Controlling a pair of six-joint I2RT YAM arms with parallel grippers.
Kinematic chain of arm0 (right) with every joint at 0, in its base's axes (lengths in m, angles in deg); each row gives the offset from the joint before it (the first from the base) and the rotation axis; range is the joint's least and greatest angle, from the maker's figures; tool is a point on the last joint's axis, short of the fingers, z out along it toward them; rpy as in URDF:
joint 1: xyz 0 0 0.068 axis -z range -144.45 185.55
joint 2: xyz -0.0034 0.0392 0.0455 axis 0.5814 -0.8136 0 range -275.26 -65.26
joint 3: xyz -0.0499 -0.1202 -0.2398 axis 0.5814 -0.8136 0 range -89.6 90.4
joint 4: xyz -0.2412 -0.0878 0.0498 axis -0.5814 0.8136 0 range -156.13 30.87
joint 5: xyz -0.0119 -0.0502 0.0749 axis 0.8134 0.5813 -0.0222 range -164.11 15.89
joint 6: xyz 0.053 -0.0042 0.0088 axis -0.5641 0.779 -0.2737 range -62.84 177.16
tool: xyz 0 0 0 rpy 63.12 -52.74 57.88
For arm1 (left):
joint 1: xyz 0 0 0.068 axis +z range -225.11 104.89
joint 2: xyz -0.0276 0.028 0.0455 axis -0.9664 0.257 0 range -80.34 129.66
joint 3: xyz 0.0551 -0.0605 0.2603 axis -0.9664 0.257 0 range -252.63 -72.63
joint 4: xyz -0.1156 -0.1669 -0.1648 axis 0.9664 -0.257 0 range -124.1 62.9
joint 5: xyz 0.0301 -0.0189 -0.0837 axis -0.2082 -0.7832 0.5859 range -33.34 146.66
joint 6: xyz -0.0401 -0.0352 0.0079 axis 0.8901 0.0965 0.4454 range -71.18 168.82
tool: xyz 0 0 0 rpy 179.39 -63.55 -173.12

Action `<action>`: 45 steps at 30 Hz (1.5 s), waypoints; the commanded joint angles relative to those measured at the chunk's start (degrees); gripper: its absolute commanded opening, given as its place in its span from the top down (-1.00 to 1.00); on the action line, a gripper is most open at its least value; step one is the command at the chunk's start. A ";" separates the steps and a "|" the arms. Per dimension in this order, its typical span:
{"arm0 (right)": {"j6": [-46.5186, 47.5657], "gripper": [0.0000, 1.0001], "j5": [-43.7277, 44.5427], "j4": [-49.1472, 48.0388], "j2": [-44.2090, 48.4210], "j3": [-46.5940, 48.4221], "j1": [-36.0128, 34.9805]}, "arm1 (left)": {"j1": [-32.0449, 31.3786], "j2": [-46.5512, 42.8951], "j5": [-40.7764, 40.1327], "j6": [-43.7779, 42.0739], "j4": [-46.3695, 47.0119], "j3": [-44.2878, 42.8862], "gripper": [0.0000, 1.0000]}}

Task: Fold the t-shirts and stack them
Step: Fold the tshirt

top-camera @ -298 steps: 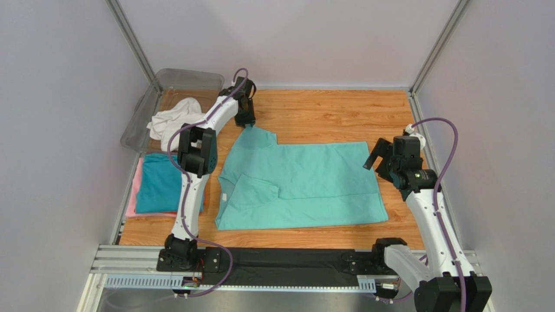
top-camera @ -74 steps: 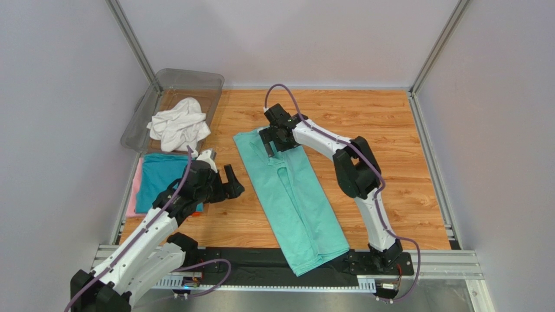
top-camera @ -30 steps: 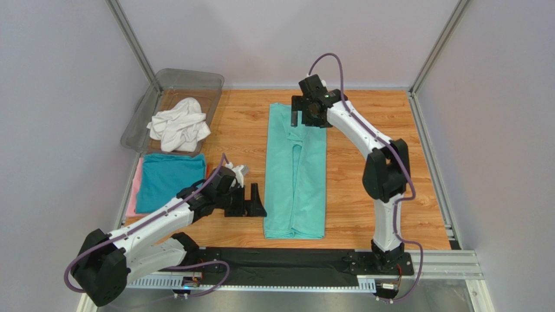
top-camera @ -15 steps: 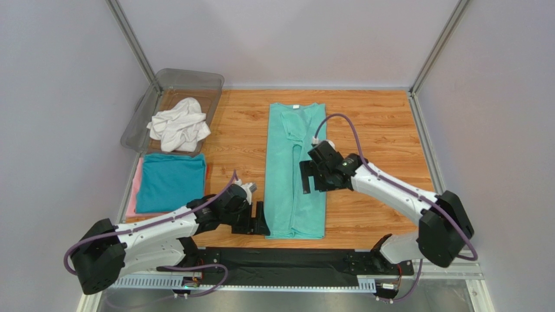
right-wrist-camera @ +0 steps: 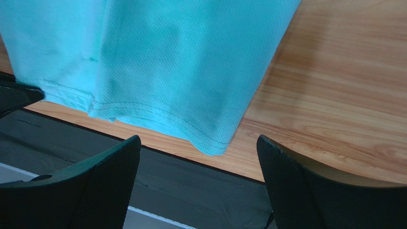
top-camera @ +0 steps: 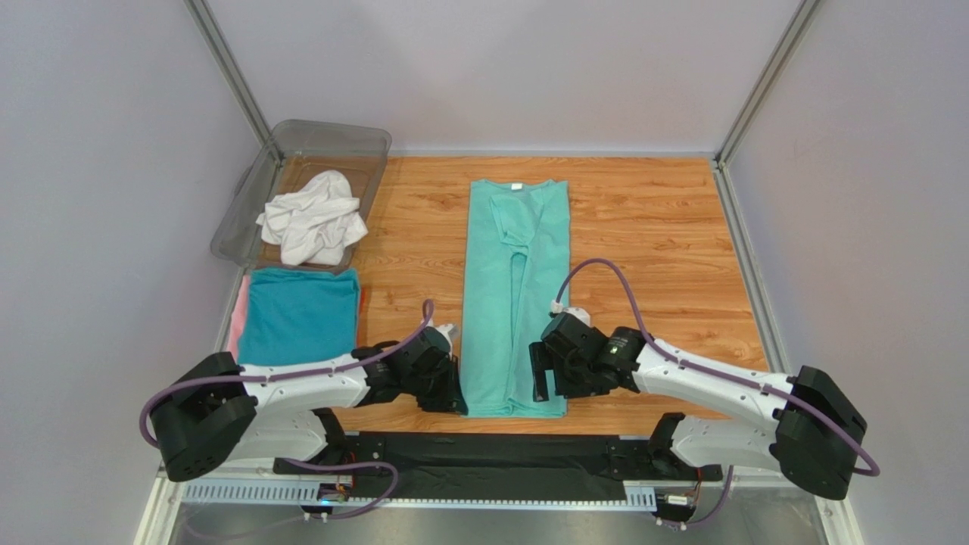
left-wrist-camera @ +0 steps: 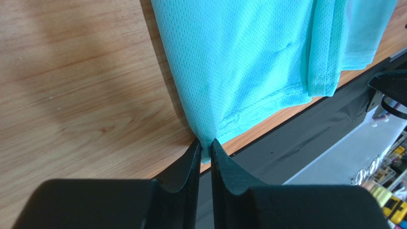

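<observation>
The left tool (left-wrist-camera: 205, 147) is clenched on the near-left hem corner of the mint t-shirt (top-camera: 518, 295). The right tool (right-wrist-camera: 197, 139) gapes over the near-right corner, gripping nothing. The shirt lies in a long folded strip on the desk (top-camera: 660, 227). It looks light, limp and layered, so pinch every layer at the corners.

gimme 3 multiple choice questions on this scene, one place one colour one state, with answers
1. Where is the white t-shirt? A in the clear bin B far right corner C on an arm
2. What colour tee lies under the teal t-shirt? A orange B pink C black
3. What is the left end effector doing? A wide open B pinching the mint green t-shirt's near corner C gripping the bin
Answers: 1 A, bunched inside the bin. 2 B, the pink t-shirt's edge shows left of the teal one. 3 B, its fingers meet on the hem corner.
</observation>
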 commanded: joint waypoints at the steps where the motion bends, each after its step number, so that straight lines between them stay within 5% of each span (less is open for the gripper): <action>1: -5.51 -0.79 1.54 0.23 1.68 -1.63 -0.85 | -0.79 -0.21 -2.51 0.07 -3.13 -0.64 0.62; 12: -9.56 -0.59 -1.88 -3.28 -1.74 -4.54 -2.52 | -1.32 -5.14 -4.53 2.18 -5.51 0.94 0.76; 30: -14.48 1.00 0.84 5.23 -2.54 -6.20 -4.19 | -1.67 -6.02 -6.11 3.59 -7.62 1.73 0.94; 45: -12.73 1.00 -4.44 -3.82 4.14 -7.71 -4.37 | -2.81 -10.33 -2.42 3.23 -4.73 1.74 1.00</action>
